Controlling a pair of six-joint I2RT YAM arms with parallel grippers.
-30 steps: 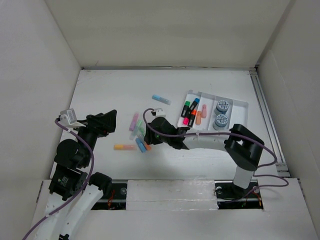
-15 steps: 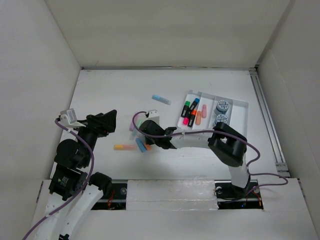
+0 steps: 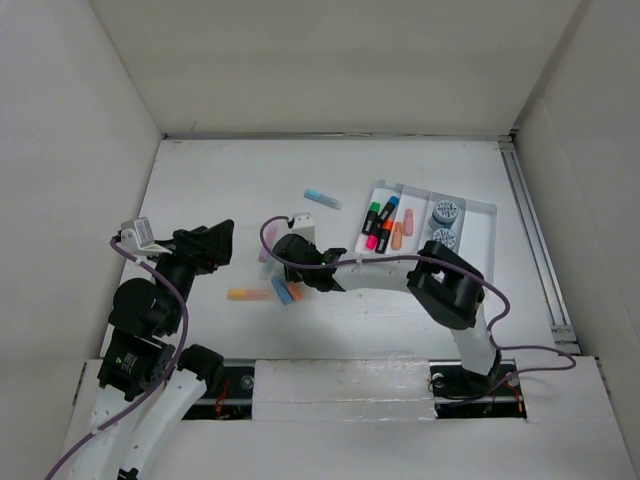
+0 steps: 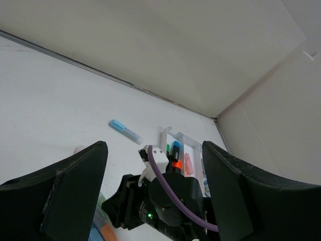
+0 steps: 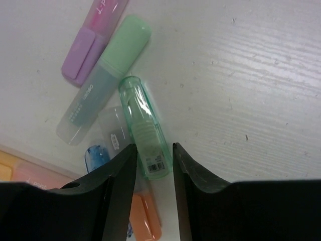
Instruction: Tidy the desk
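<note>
The desk [image 3: 220, 190] is a white tabletop walled by white panels. Loose highlighters lie at its middle: a pink-purple one [image 3: 266, 245], a yellow-orange one [image 3: 248, 294], a blue one [image 3: 281, 290] and a light blue one [image 3: 322, 199]. My right gripper [image 3: 283, 262] is low over this cluster. In the right wrist view its jaws [image 5: 154, 160] stand narrow, still part open around the end of a clear green highlighter [image 5: 143, 125] lying on the desk. My left gripper [image 3: 210, 245] is wide open and empty, held above the desk's left side.
A white compartmented tray [image 3: 480, 210] at the right holds several highlighters [image 3: 380, 225] and two round blue-grey rolls [image 3: 445, 212]. Beside the green highlighter lie a mint-capped one [image 5: 105, 85], a purple one [image 5: 93, 42] and an orange one [image 5: 145, 216]. A metal rail [image 3: 535, 230] runs along the right edge.
My right gripper has moved lower over the cluster of loose highlighters. The left arm has not moved.
</note>
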